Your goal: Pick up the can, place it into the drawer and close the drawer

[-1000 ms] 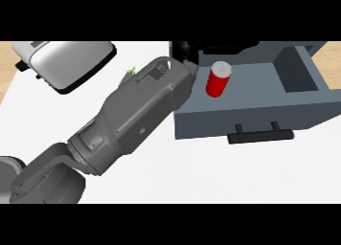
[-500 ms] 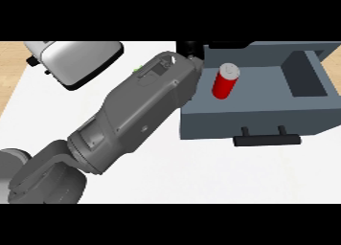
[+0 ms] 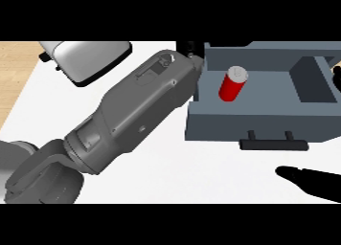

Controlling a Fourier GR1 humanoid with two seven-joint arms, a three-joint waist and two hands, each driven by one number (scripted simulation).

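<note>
The red can (image 3: 232,85) is seen standing upright inside the open grey drawer (image 3: 262,124), toward the left part of its compartment, at about one o'clock from the middle of the view. Its pale top is turned slightly toward the viewer, and no hand is touching it. The drawer is pulled out over the white worktop (image 3: 201,172), with its dark handle (image 3: 274,142) on the front face at about four o'clock.

The left forearm (image 3: 131,115) is laid diagonally across the view, from the lower left at eight o'clock up to the drawer's left wall at twelve o'clock. Of the left hand (image 3: 190,47) only a few dark parts are shown past the wrist, beside the drawer's upper left corner; whether its fingers are spread or curled cannot be told.

The right hand (image 3: 318,184) is shown at about five o'clock, low and well apart from the drawer handle, with its thumb extended toward the left and nothing held in it.

A silver toaster (image 3: 85,56) is placed on the worktop at about eleven o'clock, just beside the left forearm. A wooden floor (image 3: 11,76) is visible beyond the worktop's left edge at ten o'clock.
</note>
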